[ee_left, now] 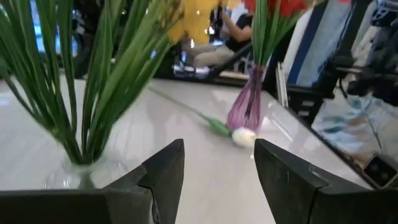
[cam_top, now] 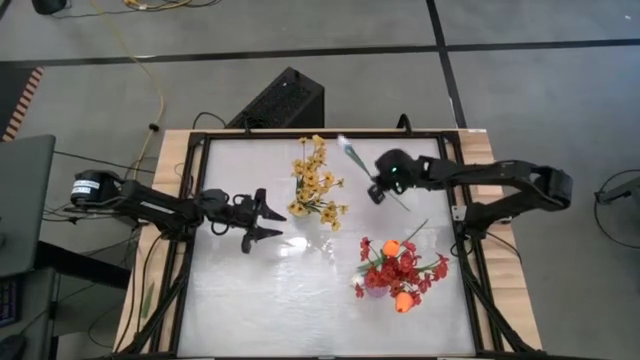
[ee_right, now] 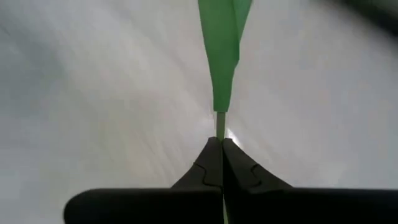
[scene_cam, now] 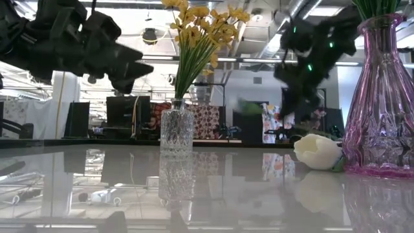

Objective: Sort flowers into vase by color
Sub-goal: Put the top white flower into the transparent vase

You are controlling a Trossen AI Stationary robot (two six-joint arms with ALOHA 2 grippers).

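Our right tool (ee_right: 219, 144) is clenched on the thin green stem (ee_right: 221, 123) of a white tulip (scene_cam: 317, 151), the two fingers pressed together around it with a broad green leaf (ee_right: 222, 43) rising just past the tips. From above, this right tool (cam_top: 378, 188) sits over the far right part of the table (cam_top: 240, 300), with the stem (cam_top: 402, 200) running under it. The white bud of another tulip lies on the table just beside the pink vase (scene_cam: 380, 97), near its foot.

That pink vase (cam_top: 376, 288) holds red sprays (cam_top: 385, 270) and orange tulip buds (cam_top: 403, 301) at the near right. The clear vase (scene_cam: 176, 131) stands near the table's middle toward the far side, filled with yellow sprays (cam_top: 316, 180).

Our left tool (cam_top: 268, 220) hangs released, its fingers (ee_left: 163, 174) spread apart and holding nothing, just left of the clear vase (ee_left: 81, 171) and pointed toward it.
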